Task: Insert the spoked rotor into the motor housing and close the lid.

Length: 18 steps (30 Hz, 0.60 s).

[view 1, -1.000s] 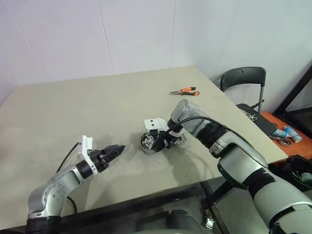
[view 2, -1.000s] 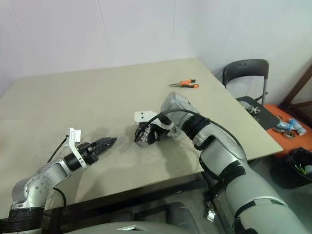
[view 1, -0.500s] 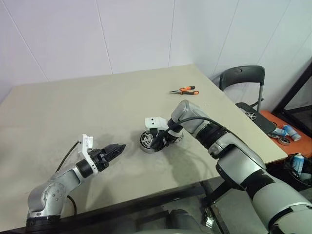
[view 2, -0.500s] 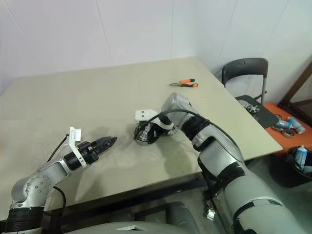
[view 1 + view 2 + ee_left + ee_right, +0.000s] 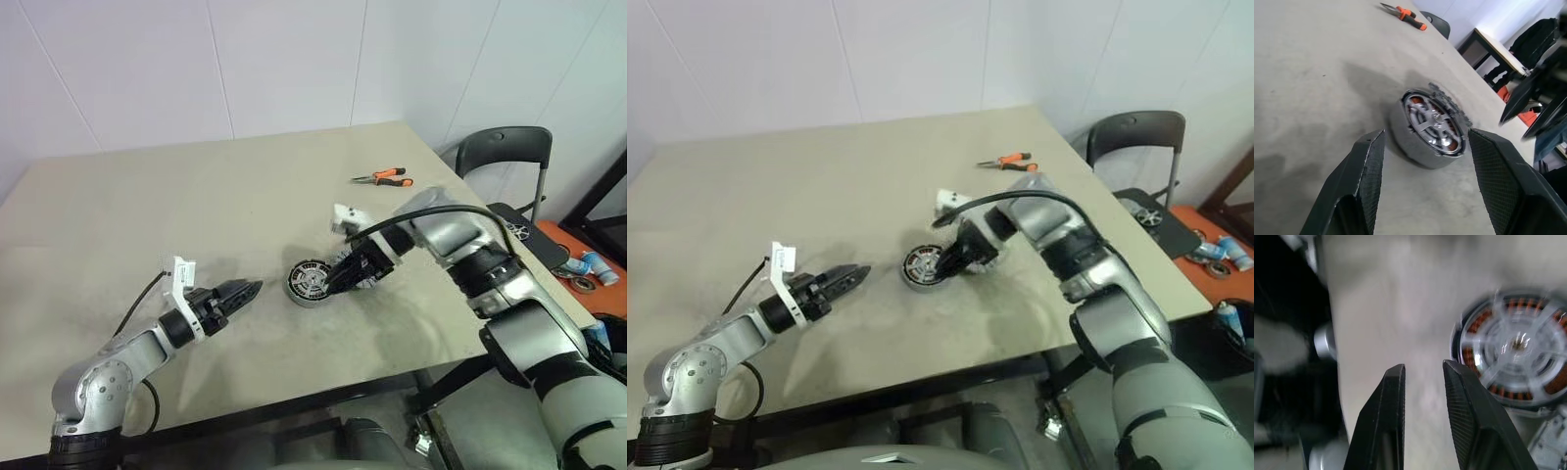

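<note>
Motor housing: round silver-grey cup lying flat on beige table, near middle of front half; ring of copper-orange windings inside. Spoked rotor: seated in housing mouth, spokes running to small central hub, appearing silvery in both wrist views. Lid: grey ribbed disc, lying just beside housing on its right, mostly hidden under right gripper; toothed edge seen behind housing in left wrist view. Right gripper: hanging just above table between housing and lid, pointing down and leftward; fingers slightly parted, narrow gap, nothing between them; contact with housing rim not discernible. Left gripper: well left of housing, aimed toward it, clear of table; fingers about half open, empty, framing housing in wrist view. Pliers, orange-handled: far right part of table, well apart from housing. Chair, dark, beyond table's right edge.
</note>
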### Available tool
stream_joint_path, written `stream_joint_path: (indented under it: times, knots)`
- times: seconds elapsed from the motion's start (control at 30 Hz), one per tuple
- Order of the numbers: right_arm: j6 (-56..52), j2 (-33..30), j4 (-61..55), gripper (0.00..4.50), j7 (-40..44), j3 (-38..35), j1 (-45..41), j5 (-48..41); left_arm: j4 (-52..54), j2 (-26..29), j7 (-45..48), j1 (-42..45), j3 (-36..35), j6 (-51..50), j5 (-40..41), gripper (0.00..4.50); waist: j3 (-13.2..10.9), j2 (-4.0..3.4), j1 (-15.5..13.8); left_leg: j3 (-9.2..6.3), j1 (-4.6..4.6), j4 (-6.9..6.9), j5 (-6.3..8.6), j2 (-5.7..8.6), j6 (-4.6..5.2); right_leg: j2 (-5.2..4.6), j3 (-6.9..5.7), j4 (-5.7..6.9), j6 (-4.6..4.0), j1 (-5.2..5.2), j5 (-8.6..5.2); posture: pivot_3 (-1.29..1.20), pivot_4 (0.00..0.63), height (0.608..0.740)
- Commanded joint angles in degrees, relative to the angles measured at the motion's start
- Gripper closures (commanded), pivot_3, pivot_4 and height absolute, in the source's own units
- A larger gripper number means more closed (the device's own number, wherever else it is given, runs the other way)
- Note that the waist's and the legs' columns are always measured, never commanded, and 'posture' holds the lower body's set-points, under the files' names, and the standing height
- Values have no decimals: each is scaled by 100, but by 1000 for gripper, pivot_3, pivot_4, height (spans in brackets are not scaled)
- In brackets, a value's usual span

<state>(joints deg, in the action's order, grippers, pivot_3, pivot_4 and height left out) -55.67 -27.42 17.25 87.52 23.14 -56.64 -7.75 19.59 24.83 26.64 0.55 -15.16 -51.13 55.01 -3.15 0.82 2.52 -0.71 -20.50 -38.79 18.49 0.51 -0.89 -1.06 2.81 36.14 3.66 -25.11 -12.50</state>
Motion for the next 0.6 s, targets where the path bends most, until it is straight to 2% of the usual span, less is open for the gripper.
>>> stream_joint_path:
  times: [0.03, 0.13, 0.23, 0.37, 0.47, 0.6]
  knots:
    - [-136, 400, -671, 3201, -1857, -2164, 469, -561, 329, 21, -306, 231, -177, -173, 345, 1616, 4, 7, -15, -4, 1, 1, 0, -4, -1, 4, -3, 0, 0, 3, 0, 0, 0, 740]
    - [77, 720, -1465, 3201, -3033, -3264, 1256, -761, 329, 5, -497, 457, -92, -305, 477, 1616, 9, 12, -80, -9, 6, -6, -1, -5, -1, 10, -8, 1, 0, 15, 0, 0, 0, 740]
    - [-433, 1099, -2174, 3201, -4013, -4032, 1846, -1031, 243, 2, -604, 799, 48, -455, 548, 1616, 8, 10, -141, -4, 9, -8, -1, -2, 0, 21, -7, -5, 1, 24, 0, 0, 0, 740]
    - [-2575, 1741, -2753, 3201, -4983, -5455, 2027, -1576, 74, 54, -664, 1232, 147, -678, 613, 1616, 6, 3, -137, 17, 15, -11, -2, -3, 2, 30, 6, -1, 2, 23, 0, 0, 0, 740]
    - [-3608, 2026, -3349, 3201, -5167, -5848, 2500, -1900, -79, 103, -682, 1510, 199, -848, 624, 1616, 8, 2, -154, 12, 17, -14, -3, -7, 3, 38, 2, 0, 2, 27, 0, 0, 0, 740]
    - [-3683, 2245, -3493, 3201, -5614, -6035, 3077, -2435, -192, 111, -705, 1758, 262, -1000, 650, 1616, 6, -1, -133, 15, 18, -14, -2, -5, 4, 44, 1, -4, 4, 30, -2, 0, 0, 740]
